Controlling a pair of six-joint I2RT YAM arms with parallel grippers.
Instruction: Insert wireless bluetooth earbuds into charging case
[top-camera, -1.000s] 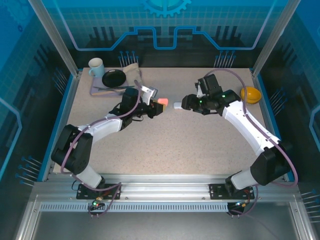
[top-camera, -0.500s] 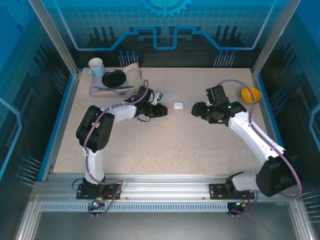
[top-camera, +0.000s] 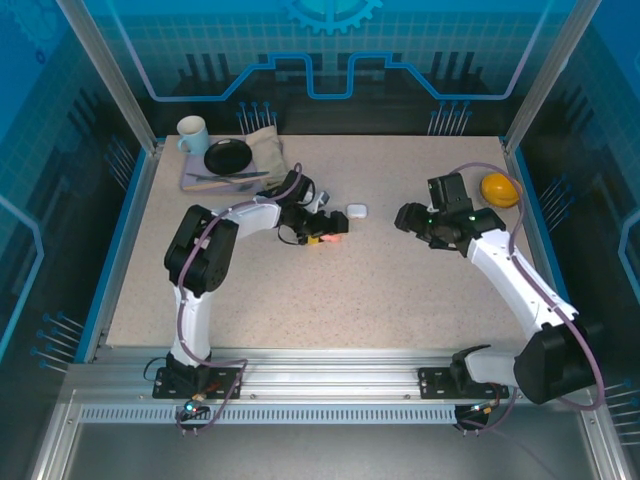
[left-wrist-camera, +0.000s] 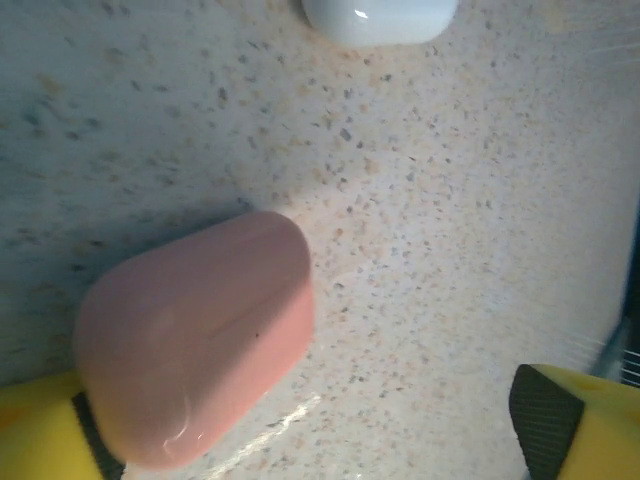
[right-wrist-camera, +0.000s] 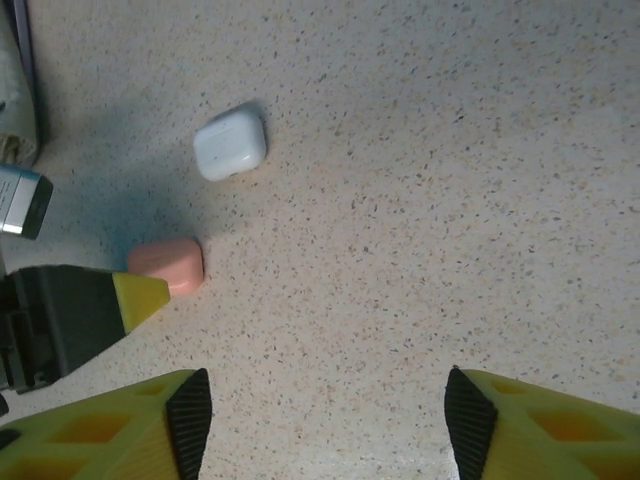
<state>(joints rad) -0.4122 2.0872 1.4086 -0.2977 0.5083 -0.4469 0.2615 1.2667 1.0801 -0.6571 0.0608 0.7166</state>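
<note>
A closed salmon-pink charging case (left-wrist-camera: 195, 335) lies on the speckled table, resting against the lower-left finger of my left gripper (left-wrist-camera: 318, 430). That gripper is open, with its other finger far off at the right. In the top view the pink case (top-camera: 331, 238) sits at the left gripper (top-camera: 318, 228). A closed white charging case (top-camera: 356, 211) lies just beyond it, apart from both grippers. My right gripper (top-camera: 403, 218) hangs to the right of the white case (right-wrist-camera: 230, 142), open, with bare table between its fingers (right-wrist-camera: 190, 415). The earbuds are out of view.
At the back left stand a pale mug (top-camera: 192, 135), a black bowl (top-camera: 228, 156) and a beige cloth (top-camera: 265, 145) on a grey tray (top-camera: 200, 181). A yellow rounded object (top-camera: 502, 188) lies at the right edge, behind the right arm.
My left gripper has opened and the pink case now lies on the table beside its finger. The right gripper has drawn back to the right, away from the white case, and opened wider.
</note>
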